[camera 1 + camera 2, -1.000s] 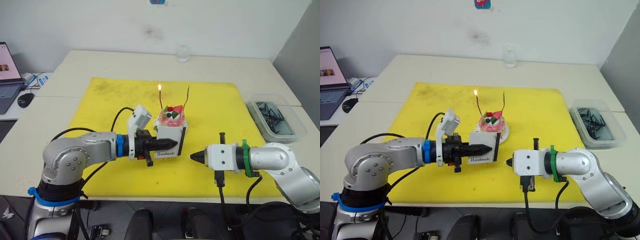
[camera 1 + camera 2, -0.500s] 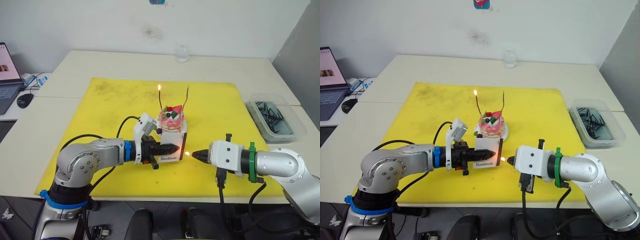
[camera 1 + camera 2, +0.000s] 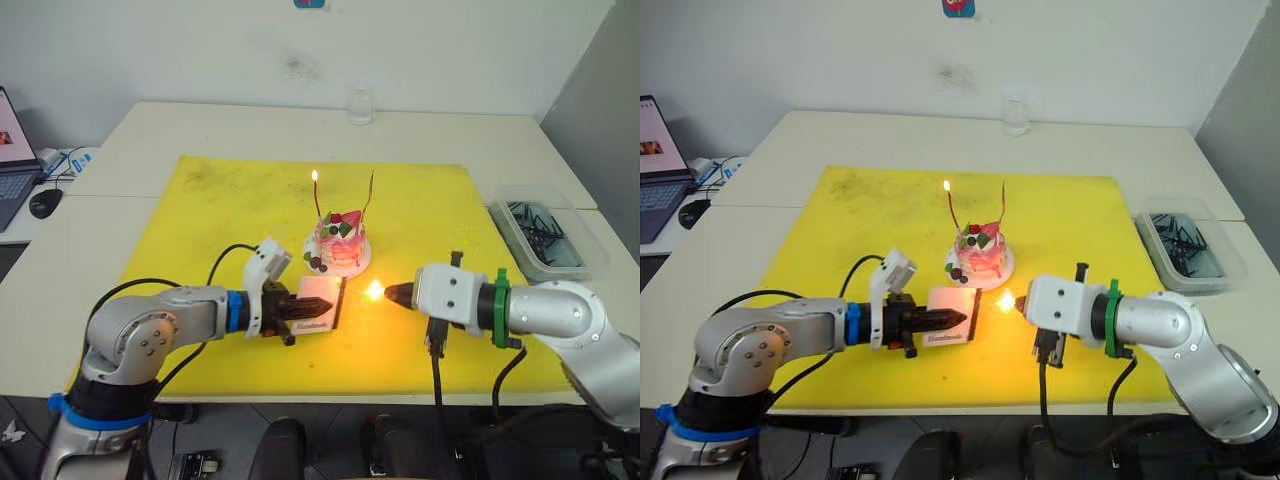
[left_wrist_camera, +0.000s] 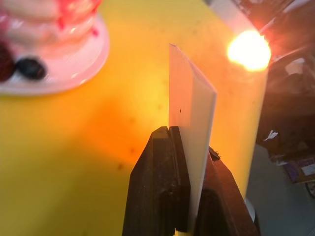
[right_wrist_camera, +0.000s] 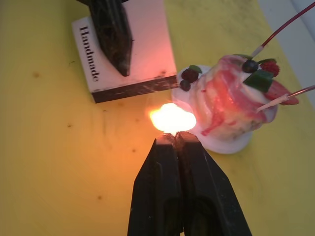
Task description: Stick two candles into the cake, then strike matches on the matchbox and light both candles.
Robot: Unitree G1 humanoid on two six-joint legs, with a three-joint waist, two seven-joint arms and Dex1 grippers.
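Observation:
The pink-and-white cake stands on its white plate in the middle of the yellow mat. Two thin candles rise from it: the left candle burns, the right candle shows no flame. My left gripper is shut on the white "Handmade" matchbox, tilted low in front of the cake. My right gripper is shut on a burning match, whose bright flame sits just right of the matchbox and in front of the plate. In the left wrist view the matchbox is clamped edge-on.
A clear plastic bin of dark sticks sits on the table at the right, off the yellow mat. A glass stands at the back. A laptop and mouse lie at the far left.
The match flame has flared much larger. My left gripper has drawn back to the left and tipped the matchbox lower. My right gripper has risen slightly toward the cake.

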